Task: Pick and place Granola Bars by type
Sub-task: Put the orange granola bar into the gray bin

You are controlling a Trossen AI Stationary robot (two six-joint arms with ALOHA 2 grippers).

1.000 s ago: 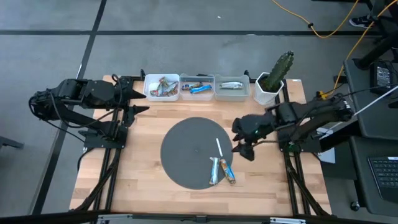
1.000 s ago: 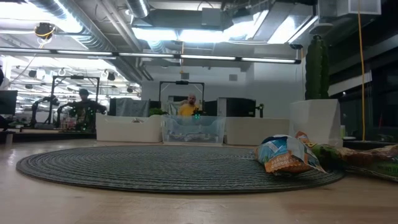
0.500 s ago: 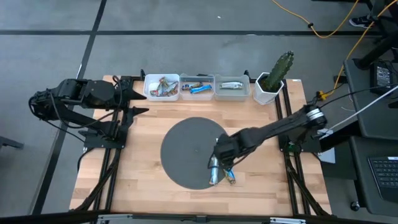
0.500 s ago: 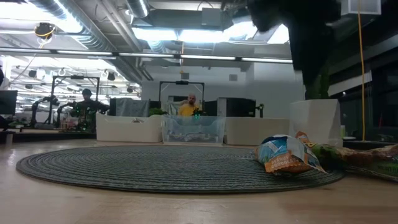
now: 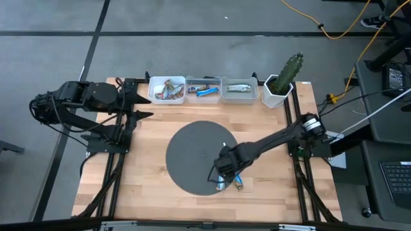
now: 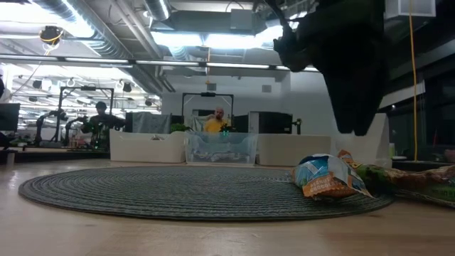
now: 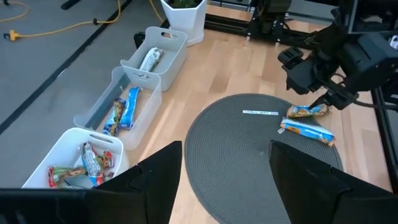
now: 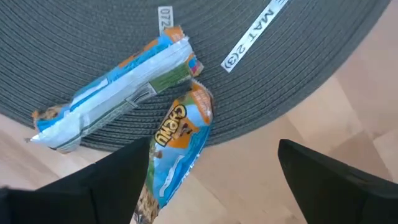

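Two granola bars lie side by side at the round grey mat's near right edge: a blue-and-white one (image 8: 112, 93) flat on the mat, and an orange-and-blue one (image 8: 177, 146) half on the mat and half on the wood. They also show as a blue-and-white bar (image 5: 221, 183) beside an orange-and-blue bar (image 5: 237, 182), and at table height as crumpled bars (image 6: 327, 176). My right gripper (image 8: 211, 186) hangs open just above them, one finger on either side of the orange bar, touching nothing; it also appears as the right gripper (image 5: 223, 173) and as a dark gripper (image 6: 352, 107). My left gripper (image 7: 227, 180) waits open at the table's far left.
Three white bins stand along the far edge: a left bin (image 5: 167, 90) with brownish bars, a middle bin (image 5: 203, 88) with blue ones, a right bin (image 5: 240, 90) with a silver one. A cactus pot (image 5: 279, 85) stands to their right. A thin white strip (image 8: 252, 37) lies on the mat.
My right arm has stretched out from the table's right side toward the mat's near right edge and come down over the two bars. The bars have stayed where they were.
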